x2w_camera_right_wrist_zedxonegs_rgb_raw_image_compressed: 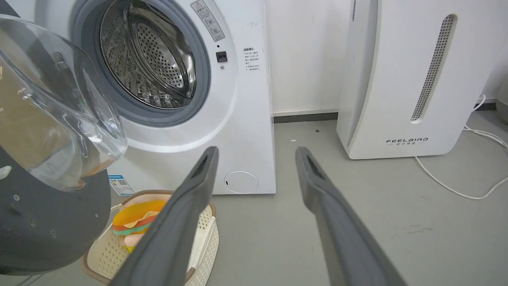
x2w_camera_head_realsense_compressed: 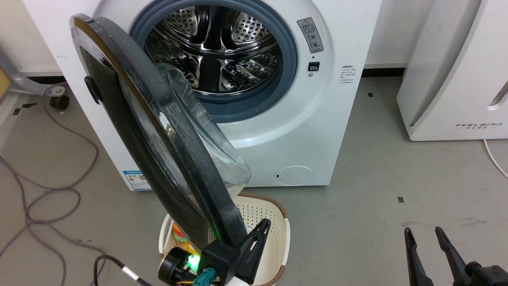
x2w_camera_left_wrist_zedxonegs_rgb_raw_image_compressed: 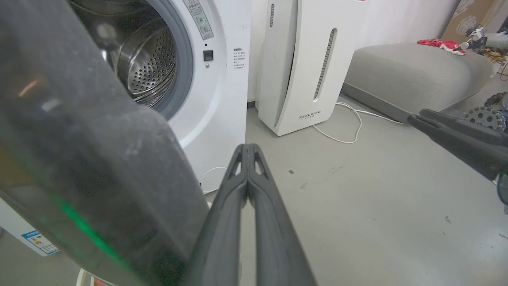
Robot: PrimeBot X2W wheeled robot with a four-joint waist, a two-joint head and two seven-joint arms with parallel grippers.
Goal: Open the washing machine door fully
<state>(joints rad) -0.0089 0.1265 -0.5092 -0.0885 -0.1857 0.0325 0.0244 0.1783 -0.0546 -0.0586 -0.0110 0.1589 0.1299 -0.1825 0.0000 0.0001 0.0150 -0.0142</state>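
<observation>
A white front-loading machine [x2w_camera_head_realsense_compressed: 301,131] stood on a grey floor with its steel drum [x2w_camera_head_realsense_compressed: 214,39] exposed. The door [x2w_camera_head_realsense_compressed: 186,159], hinged on the left, stood roughly halfway open. Its edge pointed toward the camera, and its clear glass bowl bulged to the right. Its free rim hung above a cream basket [x2w_camera_head_realsense_compressed: 282,222] of bright items on the floor.

The left claw [x2w_camera_head_realsense_compressed: 262,228] was low in the head view, just beside the inner face of that free rim. Its two fingers were pressed together and held nothing. In the left wrist view, the left claw [x2w_camera_left_wrist_zedxonegs_rgb_raw_image_compressed: 247,149] pointed past the dark rim, and it was unclear whether the two touched. The right claw [x2w_camera_head_realsense_compressed: 423,231] waited well apart at the lower right, fingers spread and empty.

The step in hand appeared to be pushing the door wider from inside. The next move likely called for setting the closed fingers against the inner rim. They would then sweep left, away from the drum, following the door's arc round its hinge and staying clear of the basket.
</observation>
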